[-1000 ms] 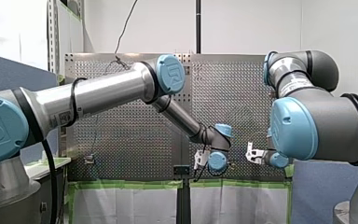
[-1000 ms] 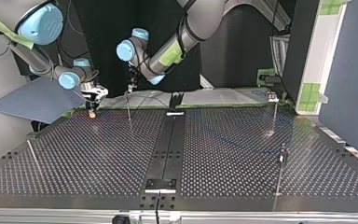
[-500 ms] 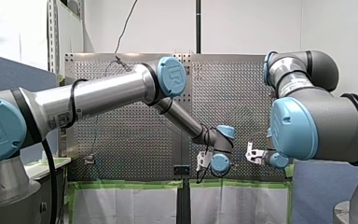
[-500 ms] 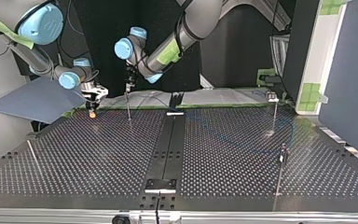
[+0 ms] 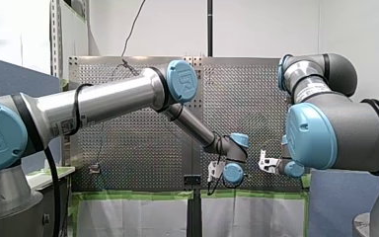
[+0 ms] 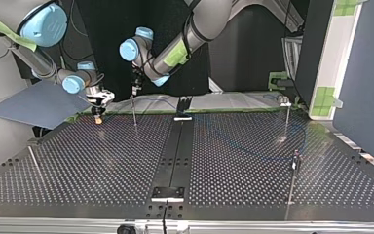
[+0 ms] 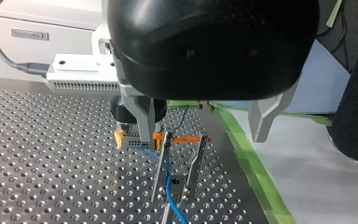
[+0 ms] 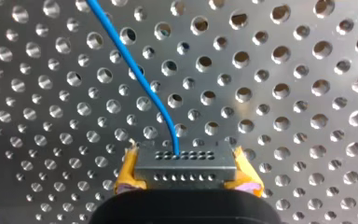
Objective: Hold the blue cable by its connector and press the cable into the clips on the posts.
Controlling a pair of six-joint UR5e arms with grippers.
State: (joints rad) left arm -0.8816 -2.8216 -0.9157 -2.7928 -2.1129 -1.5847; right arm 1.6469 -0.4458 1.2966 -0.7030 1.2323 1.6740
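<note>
In the right wrist view my right gripper (image 8: 186, 179) is shut on the grey connector (image 8: 186, 163), yellow pads (image 8: 127, 176) on both sides. The blue cable (image 8: 140, 79) leaves the connector and runs over the perforated table. In the left wrist view my left gripper (image 7: 204, 139) is open, its metal fingers (image 7: 145, 116) wide apart above a thin post with an orange clip (image 7: 186, 139). The held connector (image 7: 131, 138) is just beyond the post, and the cable (image 7: 168, 189) runs down past it. In the top view my left gripper (image 6: 135, 90) hangs over that post (image 6: 134, 111), my right gripper (image 6: 98, 105) beside it.
More thin posts stand on the table: two toward the top view's right (image 6: 287, 116) (image 6: 293, 171) and a leaning one at its left (image 6: 35, 163). A black rail (image 6: 174, 151) runs down the table's middle. Green tape (image 7: 244, 154) marks the table's edge.
My left gripper has shifted a little toward my right gripper, to above the post. My right gripper has barely moved with the connector.
</note>
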